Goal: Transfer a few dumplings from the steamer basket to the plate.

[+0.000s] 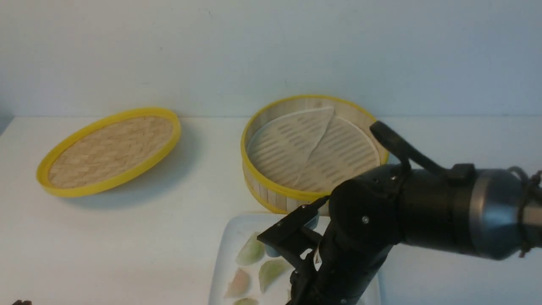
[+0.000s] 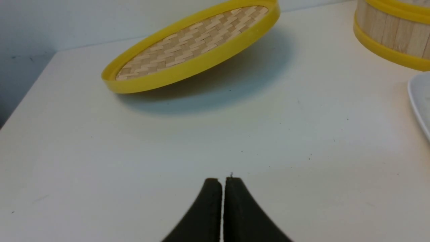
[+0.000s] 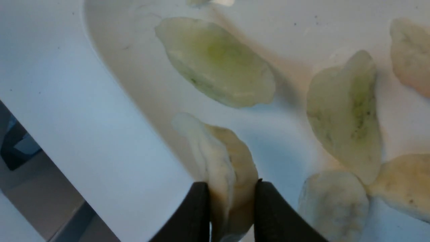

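no legible text, no readable labels

Lid (image 1: 109, 150) on table (image 1: 148, 237), left side, tilted. Steamer basket (image 1: 271, 195) right of lid, well apart, toward back. Liner (image 1: 292, 144) inside basket, on floor. Plate (image 1: 228, 241) just before basket. Dumplings (image 1: 250, 250) on plate, near each other. One dumpling (image 3: 218, 158) between fingers of right gripper (image 3: 231, 191), by plate rim.

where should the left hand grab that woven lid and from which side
By the yellow rim on the edge of the woven lid that tilts up off the table, toward the steamer basket; the shadow suggests a gap beneath. Come from the basket side, one finger over, one under. The left hand is shut, so open it first.
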Robot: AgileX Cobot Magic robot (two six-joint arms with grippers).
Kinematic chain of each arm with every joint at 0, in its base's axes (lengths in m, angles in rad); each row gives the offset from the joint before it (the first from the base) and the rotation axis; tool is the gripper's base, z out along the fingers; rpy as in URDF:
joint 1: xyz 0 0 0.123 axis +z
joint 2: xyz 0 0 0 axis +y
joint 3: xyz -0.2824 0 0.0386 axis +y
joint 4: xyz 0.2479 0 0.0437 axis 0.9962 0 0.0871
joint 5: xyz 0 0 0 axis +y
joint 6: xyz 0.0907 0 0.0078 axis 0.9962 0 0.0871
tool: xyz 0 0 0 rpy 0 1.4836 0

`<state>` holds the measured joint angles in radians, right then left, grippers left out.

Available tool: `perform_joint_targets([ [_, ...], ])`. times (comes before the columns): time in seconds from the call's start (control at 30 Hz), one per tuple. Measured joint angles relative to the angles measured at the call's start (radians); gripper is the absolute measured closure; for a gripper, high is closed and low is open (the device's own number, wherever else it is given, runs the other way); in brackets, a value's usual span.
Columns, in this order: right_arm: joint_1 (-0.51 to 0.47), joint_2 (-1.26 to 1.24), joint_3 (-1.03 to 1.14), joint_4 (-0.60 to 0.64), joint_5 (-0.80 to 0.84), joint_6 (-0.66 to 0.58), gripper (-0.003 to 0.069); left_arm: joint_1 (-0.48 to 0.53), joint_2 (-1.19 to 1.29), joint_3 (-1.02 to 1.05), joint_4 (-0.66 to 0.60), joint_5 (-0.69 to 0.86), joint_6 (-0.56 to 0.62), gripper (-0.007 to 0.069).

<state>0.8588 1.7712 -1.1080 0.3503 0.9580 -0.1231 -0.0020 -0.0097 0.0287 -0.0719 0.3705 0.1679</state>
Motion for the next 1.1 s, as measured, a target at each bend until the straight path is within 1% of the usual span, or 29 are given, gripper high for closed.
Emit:
perform_joint_targets([
  [0.23, 0.000, 0.051, 0.000, 0.002, 0.007, 0.004, 0.0507, 0.000, 0.000, 0.000, 0.000, 0.000, 0.000, 0.0631],
  [0.33, 0.000, 0.051, 0.000, 0.002, 0.000, 0.004, 0.0478, 0.000, 0.000, 0.000, 0.000, 0.000, 0.000, 0.0631],
  [0.43, 0.000, 0.051, 0.000, -0.005, -0.004, 0.004, 0.0418, 0.000, 0.000, 0.000, 0.000, 0.000, 0.000, 0.0631],
  [0.5, 0.000, 0.051, -0.002, -0.017, -0.005, 0.013, 0.0337, 0.000, 0.000, 0.000, 0.000, 0.000, 0.000, 0.0631],
  [0.53, 0.000, 0.051, -0.007, -0.028, -0.005, 0.018, 0.0285, 0.000, 0.000, 0.000, 0.000, 0.000, 0.000, 0.0631],
  [0.63, 0.000, 0.051, -0.046, -0.070, 0.012, 0.036, 0.0202, 0.000, 0.000, 0.000, 0.000, 0.000, 0.000, 0.0631],
  [0.73, 0.000, 0.051, -0.085, -0.104, 0.036, 0.066, 0.0195, 0.000, 0.000, 0.000, 0.000, 0.000, 0.000, 0.0631],
  [0.83, 0.000, 0.036, -0.149, -0.163, 0.085, 0.118, 0.0234, 0.000, 0.000, 0.000, 0.000, 0.000, 0.000, 0.0631],
  [0.9, 0.000, -0.014, -0.195, -0.232, 0.122, 0.163, 0.0321, 0.000, 0.000, 0.000, 0.000, 0.000, 0.000, 0.0631],
  [0.97, 0.000, -0.055, -0.201, -0.274, 0.132, 0.186, 0.0377, 0.000, 0.000, 0.000, 0.000, 0.000, 0.000, 0.0631],
  [1.03, 0.000, -0.119, -0.202, -0.315, 0.143, 0.214, 0.0454, 0.000, 0.000, 0.000, 0.000, 0.000, 0.000, 0.0631],
  [1.07, 0.000, -0.156, -0.202, -0.345, 0.151, 0.236, 0.0505, 0.000, 0.000, 0.000, 0.000, 0.000, 0.000, 0.0631],
  [1.1, 0.000, -0.195, -0.202, -0.369, 0.158, 0.253, 0.0538, 0.000, 0.000, 0.000, 0.000, 0.000, 0.000, 0.0631],
])
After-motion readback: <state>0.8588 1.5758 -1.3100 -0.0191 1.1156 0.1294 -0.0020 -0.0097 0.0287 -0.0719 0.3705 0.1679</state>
